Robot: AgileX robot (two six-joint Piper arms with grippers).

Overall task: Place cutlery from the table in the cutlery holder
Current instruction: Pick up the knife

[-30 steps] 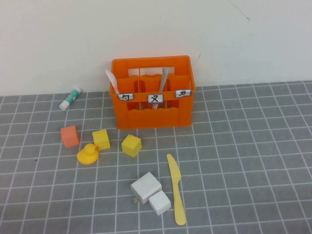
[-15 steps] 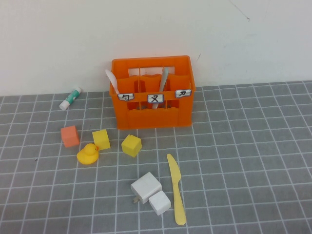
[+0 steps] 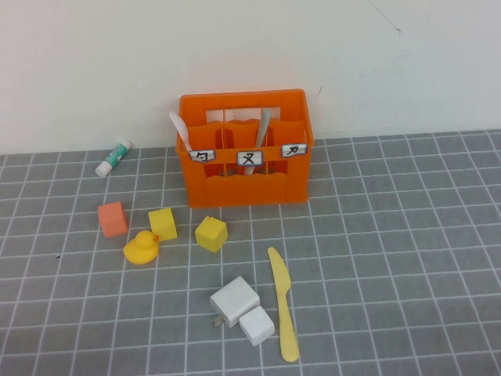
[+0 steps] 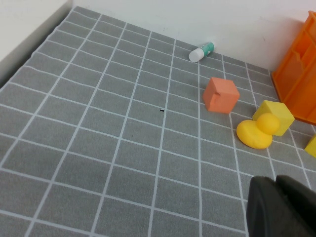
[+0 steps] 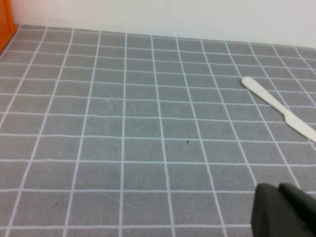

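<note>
Yellow plastic knife point(image 3: 283, 304) lies flat on table point(image 3: 407, 258): light, stiff, probably slippery; pinch mid-handle. Left gripper point(image 4: 284, 207) and right gripper point(image 5: 286, 210) both closed, empty, parked off the high view.

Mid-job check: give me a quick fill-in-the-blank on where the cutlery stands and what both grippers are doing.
1. The spoon and fork stand inside the ____ crate.
2. The knife lies flat on the ____, beside the white charger blocks.
3. The left gripper and right gripper are both ____, holding nothing.

Missing words: orange; table; shut
</note>
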